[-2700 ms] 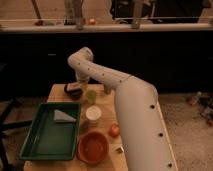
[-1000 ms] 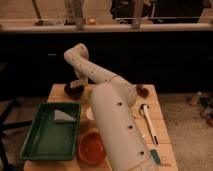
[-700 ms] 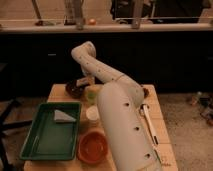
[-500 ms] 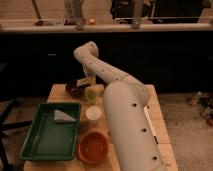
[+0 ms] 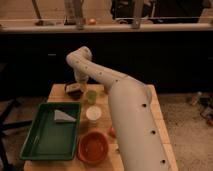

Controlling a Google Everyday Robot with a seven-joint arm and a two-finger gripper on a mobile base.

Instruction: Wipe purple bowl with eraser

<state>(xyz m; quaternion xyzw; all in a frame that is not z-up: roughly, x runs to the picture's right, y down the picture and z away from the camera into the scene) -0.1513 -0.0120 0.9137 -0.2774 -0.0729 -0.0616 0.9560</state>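
Wooden table (image 5: pixel 159 107) space at the far left corner is taken by the purple bowl (image 5: pixel 75 90), over which the gripper (image 5: pixel 76 86) is lowered, seemingly with the eraser (image 5: pixel 73 87), so light, even strokes inside the rim are judged best
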